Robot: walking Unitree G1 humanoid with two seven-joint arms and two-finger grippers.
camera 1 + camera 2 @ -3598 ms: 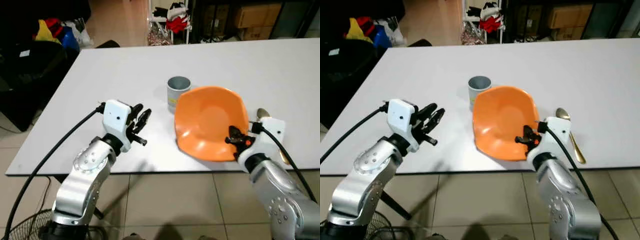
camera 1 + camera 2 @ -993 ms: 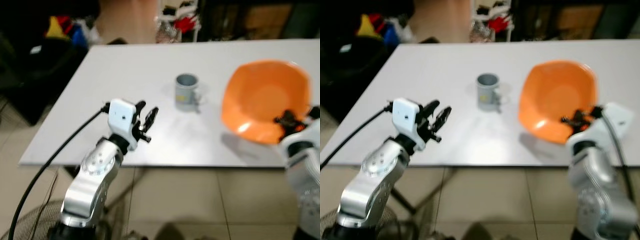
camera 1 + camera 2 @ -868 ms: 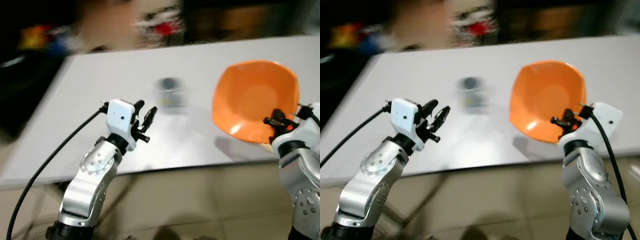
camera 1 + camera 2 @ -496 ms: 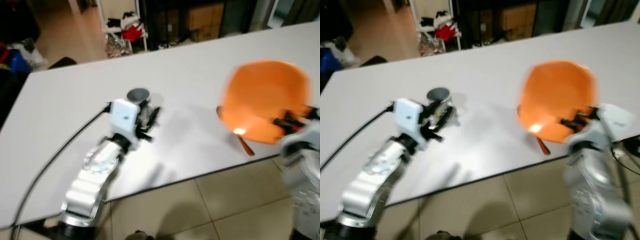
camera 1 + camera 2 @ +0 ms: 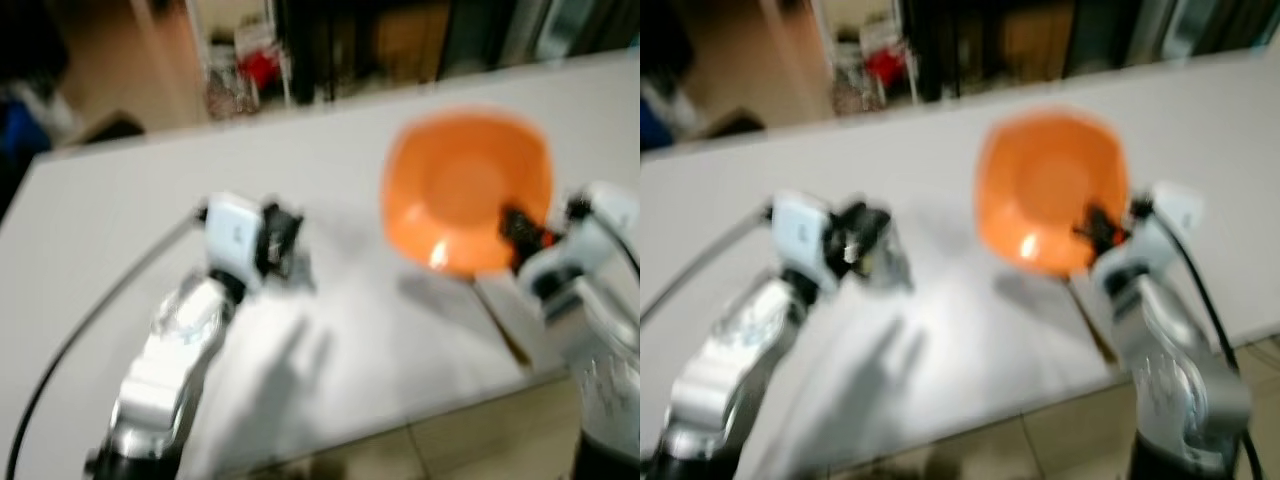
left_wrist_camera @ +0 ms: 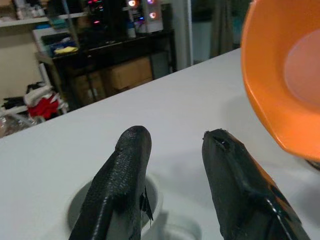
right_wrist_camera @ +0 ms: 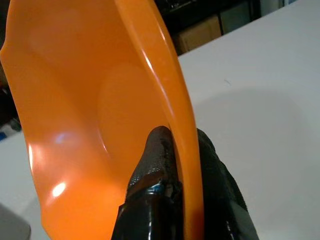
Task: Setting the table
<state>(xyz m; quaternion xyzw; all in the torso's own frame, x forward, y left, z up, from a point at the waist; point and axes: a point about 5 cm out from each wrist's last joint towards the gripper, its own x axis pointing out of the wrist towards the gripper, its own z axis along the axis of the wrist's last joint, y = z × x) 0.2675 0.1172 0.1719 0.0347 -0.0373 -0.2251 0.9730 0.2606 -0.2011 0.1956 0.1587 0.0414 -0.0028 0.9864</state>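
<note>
Two grippers are at work over the white table (image 5: 330, 380): the right gripper (image 7: 175, 175) is clamped on the rim of the orange bowl (image 5: 465, 190), held tilted above the table's right side. The left gripper (image 6: 172, 170) hovers, fingers apart, just above the grey cup (image 6: 115, 215). Level the bowl before lowering, and set it down well apart from the cup.

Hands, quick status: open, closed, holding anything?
Left hand: open, empty, fingers over the grey mug.
Right hand: closed on the rim of the orange bowl, held tilted above the table.
</note>
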